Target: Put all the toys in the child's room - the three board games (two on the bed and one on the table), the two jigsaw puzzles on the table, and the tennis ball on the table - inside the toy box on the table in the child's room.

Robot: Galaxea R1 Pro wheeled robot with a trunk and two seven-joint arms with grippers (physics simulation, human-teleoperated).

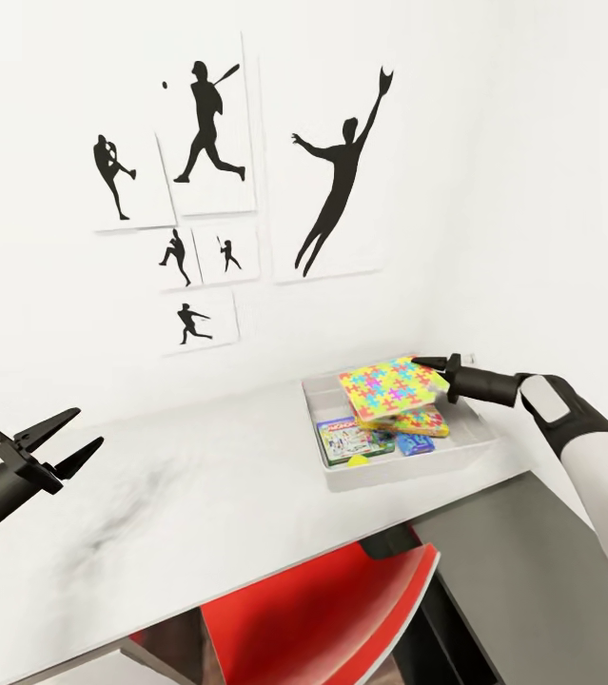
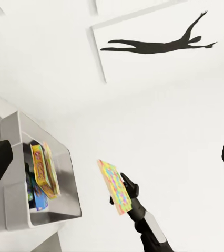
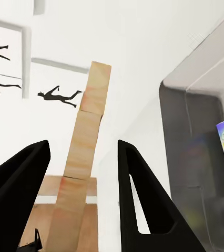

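**Head view: puzzle held over the toy box**

Head view shows our right tool (image 1: 427,362) pinching the far-right corner of a jigsaw puzzle (image 1: 389,390), tilted above the toy box (image 1: 408,463) at the tabletop's (image 1: 199,495) right end. Board games (image 1: 351,440) already lie inside. We judge the puzzle thin, light and stiff enough to hold flat, though an edge grip lets it droop or slip. Our left tool (image 1: 61,440) hangs released, empty, well apart.

Six white pictures with black baseball-player silhouettes (image 1: 210,124) hang clustered on the white wall (image 1: 494,143), the largest showing a leaping catcher. A red chair (image 1: 327,609) is tucked beneath.
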